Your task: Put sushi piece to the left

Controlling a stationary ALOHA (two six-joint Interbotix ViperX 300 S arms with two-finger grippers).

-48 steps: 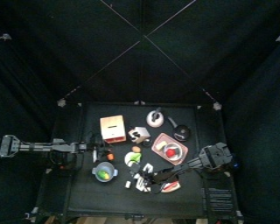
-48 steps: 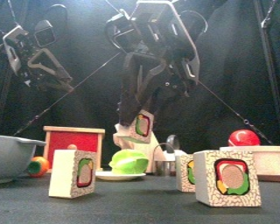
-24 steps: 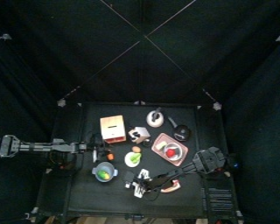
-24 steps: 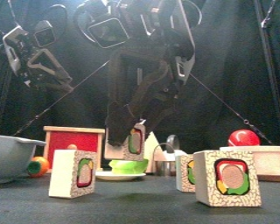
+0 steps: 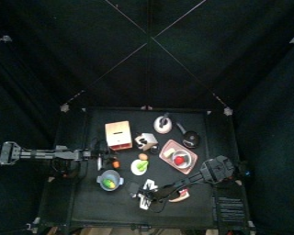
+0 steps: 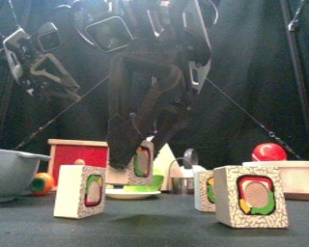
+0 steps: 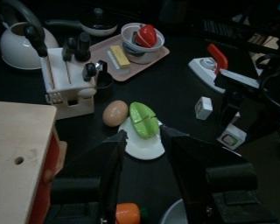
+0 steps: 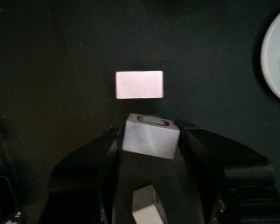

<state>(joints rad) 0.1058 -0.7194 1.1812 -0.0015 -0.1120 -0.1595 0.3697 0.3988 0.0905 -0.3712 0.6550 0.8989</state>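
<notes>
Surface [image 5: 88,124]: small, black, matt, crowded in its middle and right part. Black curtains [image 5: 147,55] close it in on all sides, with thin pale lines crossing overhead. The room beyond is too dark to make out

Right tool [image 8: 152,129]: reaches in from the right to the front middle of the surface. Its jaws are closed part-way, clamped on the two sides of the sushi piece [image 8: 150,140], a pale block with a green and red face [image 6: 142,162]. From the front, the piece hangs left of centre, in front of a white plate [image 6: 131,192]. Whether it touches the surface cannot be told

Left tool [image 7: 145,140]: at the left side of the surface, jaws spread wide and holding nothing. It is aimed at the same white plate [image 7: 143,150], which carries a green slice [image 7: 143,116]

Other items:
- plain white piece [image 8: 139,84], flat on the surface just beyond the held piece
- three more roll pieces standing at the front: left [image 6: 80,190], middle [image 6: 205,190], right [image 6: 251,196]
- grey bowl [image 6: 9,169], far left
- wooden box [image 5: 117,133] with a red panel, towards the back left
- kettle [image 7: 20,39], at the back
- pink tray [image 7: 130,59] holding a round red thing [image 7: 143,35]
- brown egg-shaped thing [image 7: 115,111], just beside the plate
- red ball [image 6: 268,151], at the right
</notes>
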